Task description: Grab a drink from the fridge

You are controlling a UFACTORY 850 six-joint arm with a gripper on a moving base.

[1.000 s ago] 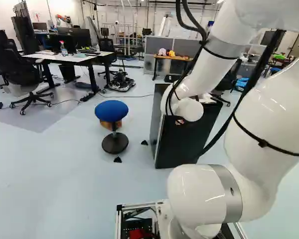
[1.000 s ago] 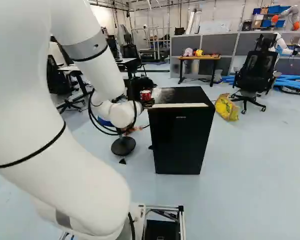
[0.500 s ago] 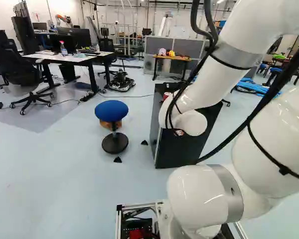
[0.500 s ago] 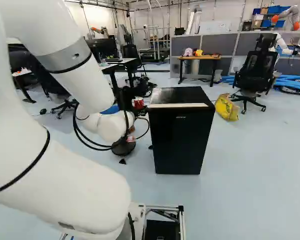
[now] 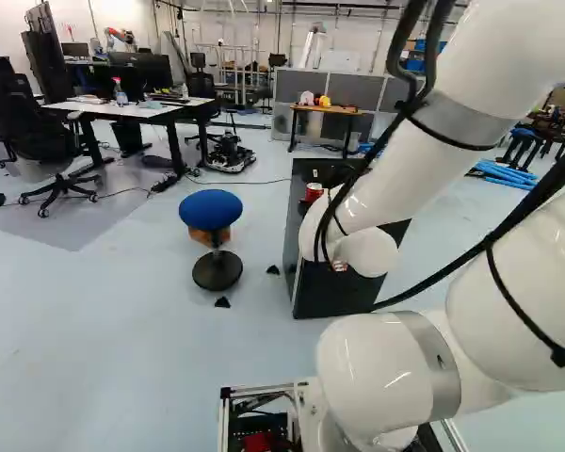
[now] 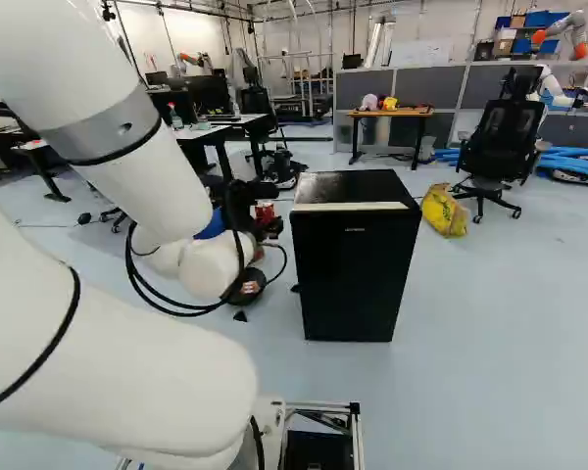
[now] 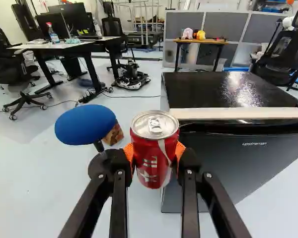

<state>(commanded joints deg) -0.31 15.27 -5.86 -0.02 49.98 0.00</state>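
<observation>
The white arm [image 5: 424, 165] extends ahead from the base joint, its far end at the left side of the fridge in the right base view. A white-topped desk [image 5: 141, 110] stands at the left of the left base view, with monitors along its far side. The black fridge [image 6: 353, 279] stands upright on the floor; a pale strip runs along the front edge of its top. An office chair [image 6: 500, 142] stands at the right of the right base view, beyond the fridge. A small wood-topped table [image 6: 412, 113] stands beyond the fridge's rear edge. The blue-seated stool [image 5: 212, 208] stands on the floor left of the fridge in the left base view; a brown box [image 7: 114, 135] is just beyond it. A yellow bag [image 6: 444, 211] lies on the floor near the office chair. The gripper [image 6: 267, 227] is closed on the red can, one orange pad against each side. A spray bottle [image 7: 52, 32] stands near the desk's far edge. A pink toy [image 7: 187, 33] sits toward the small table's left edge, with a yellow toy [image 7: 201, 35] beside it, nearer the middle. The red can [image 7: 151, 148] is upright between the fingers, lid up, near the fridge's front left corner.
</observation>
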